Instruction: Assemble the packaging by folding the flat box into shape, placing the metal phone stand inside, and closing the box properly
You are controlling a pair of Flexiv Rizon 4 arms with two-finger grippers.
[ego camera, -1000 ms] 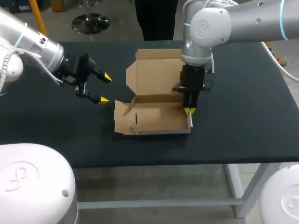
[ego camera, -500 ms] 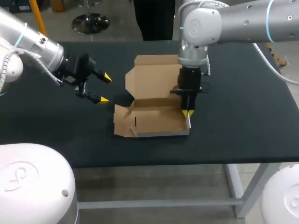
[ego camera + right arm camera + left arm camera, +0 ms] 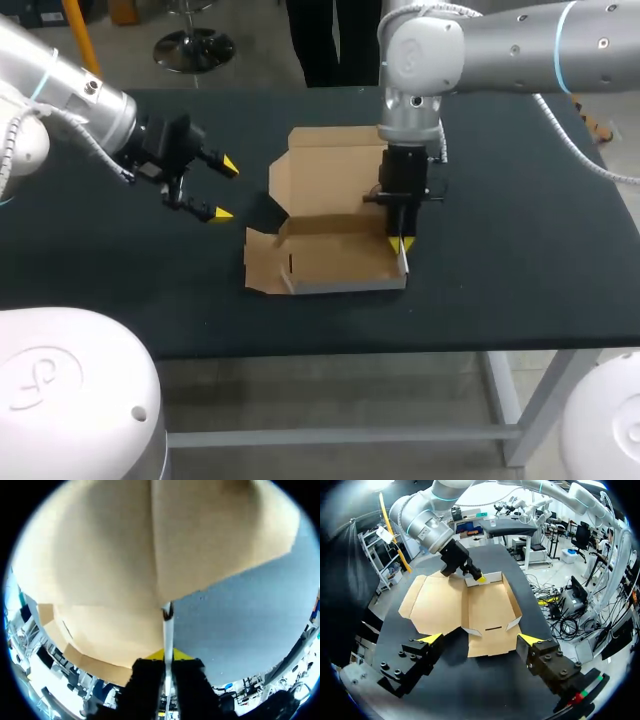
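"Since the right end effector [image 3: 401,243] is clamped on something thin, what exactly does it have?"

"Its fingers are pressed together on the upright side flap [image 3: 404,262] at the right end of the box [image 3: 325,180]. From the right wrist, only the flap's thin edge shows between them."

"And the left end effector [image 3: 222,190]?"

"Spread wide and holding nothing. It hangs above the surface [image 3: 520,250] near the box's left end and touches no cardboard."

"How will the box handle?"

"I'd judge it light and thin. It should be stiff across a panel, bend readily only at its creases, and slide on the dark surface if pushed from one side. Take it by a flap's edge close to the fold, as the right one does, and brace the opposite end. It lies mid-surface, lid standing open behind, some walls raised. No phone stand shows anywhere."
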